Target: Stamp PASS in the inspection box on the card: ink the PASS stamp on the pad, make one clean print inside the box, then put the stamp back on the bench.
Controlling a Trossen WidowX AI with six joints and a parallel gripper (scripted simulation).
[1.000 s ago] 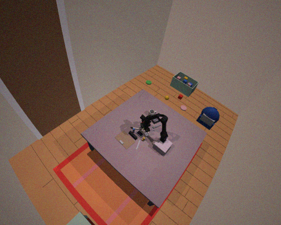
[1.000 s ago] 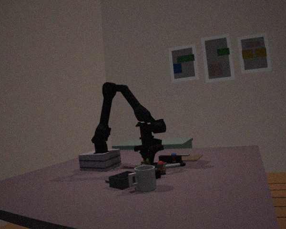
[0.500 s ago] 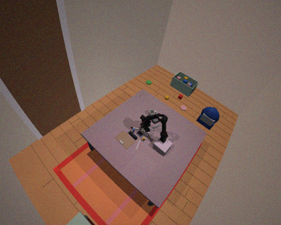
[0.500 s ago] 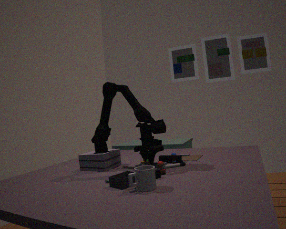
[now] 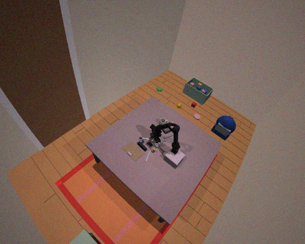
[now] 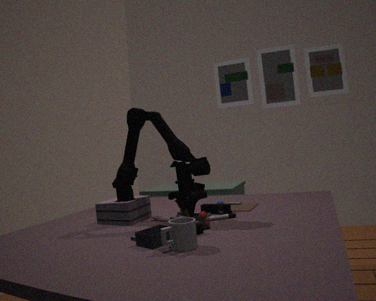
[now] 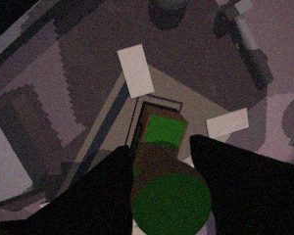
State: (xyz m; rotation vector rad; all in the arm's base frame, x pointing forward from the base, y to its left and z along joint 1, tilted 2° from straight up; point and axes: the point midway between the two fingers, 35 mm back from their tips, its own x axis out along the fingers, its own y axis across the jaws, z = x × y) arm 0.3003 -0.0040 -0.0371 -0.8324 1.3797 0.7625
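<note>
My gripper [image 7: 161, 151] [image 5: 155, 140] [image 6: 185, 207] is shut on a stamp with a brown handle and a green round knob [image 7: 171, 206]. The stamp stands upright, and its green base [image 7: 166, 131] sits low over the small dark-rimmed inspection box on the card. I cannot tell whether the base touches it. A tan board [image 5: 132, 151] [image 6: 244, 206], with a small white thing on it, lies to the left of the gripper in the top view, apart from it. In the exterior view the fingers hide the stamp.
A long black block [image 5: 141, 145] [image 6: 214, 207] lies between the tan board and the gripper, with a blue-knobbed stamp [image 6: 220, 202] by it. A red-knobbed stamp [image 6: 202, 214], a marker [image 6: 220, 217], a grey mug [image 6: 182, 234] [image 5: 162, 120] and a black box [image 6: 149, 236] stand close around. White paper slips [image 7: 135, 70] lie by the pad.
</note>
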